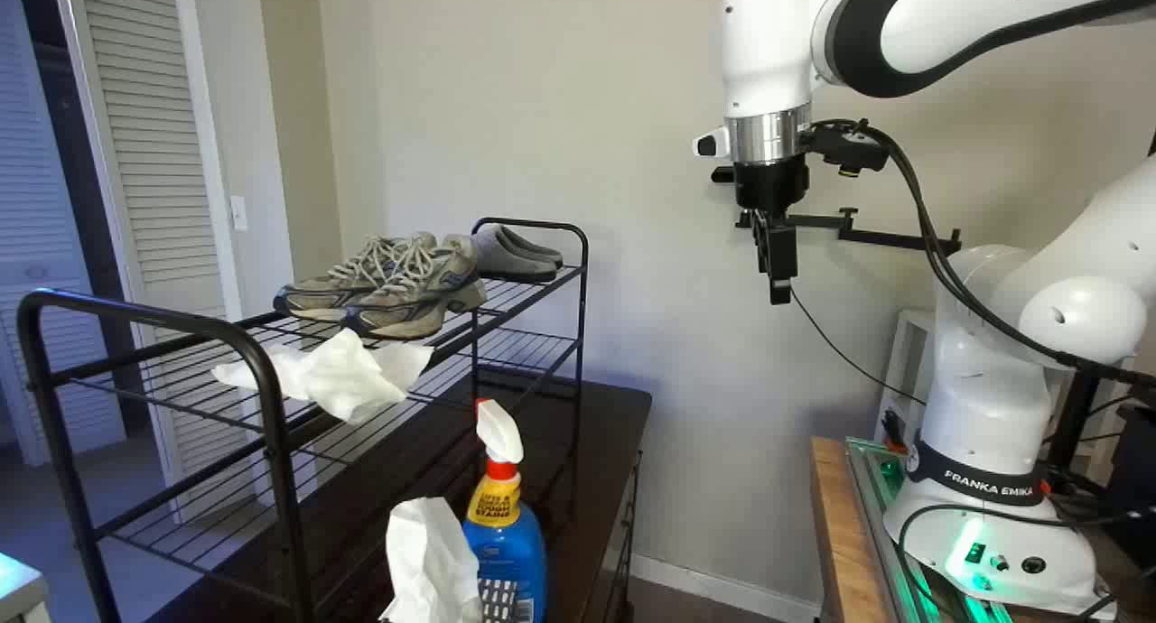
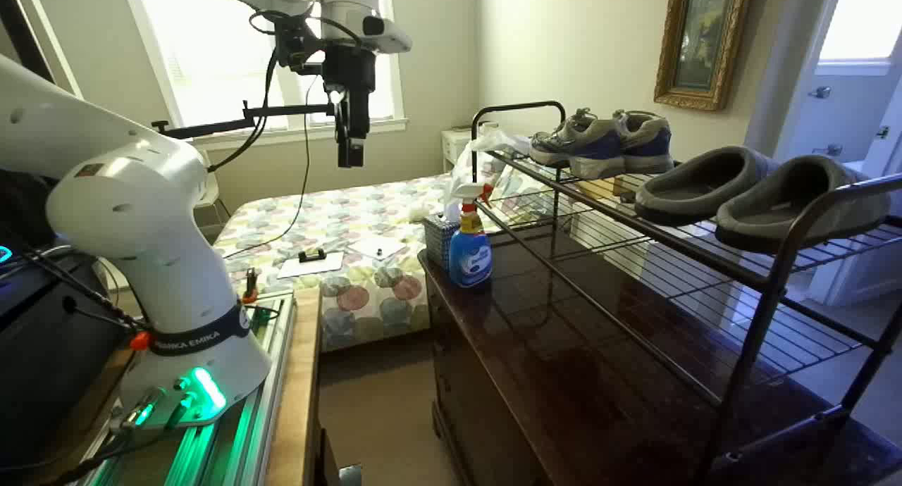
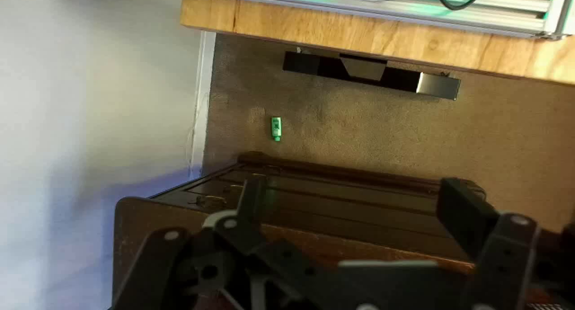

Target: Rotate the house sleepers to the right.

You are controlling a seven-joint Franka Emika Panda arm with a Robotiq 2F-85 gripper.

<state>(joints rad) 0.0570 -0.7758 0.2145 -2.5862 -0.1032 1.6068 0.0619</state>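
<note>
Grey slippers (image 2: 754, 203) sit side by side on the rack (image 2: 757, 334), their rightward turn likely all yet to do, the gripper (image 3: 353, 200) well apart, spread and empty.

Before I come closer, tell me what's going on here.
The white robot arm is handling nothing: its black two-fingered pincer hangs open, away from the dark metal wire rack. On its upper level, grey slip-on house slippers sit beside grey-and-blue lace-up sneakers. The slippers await rotating to the right; nothing grips them yet.
</note>
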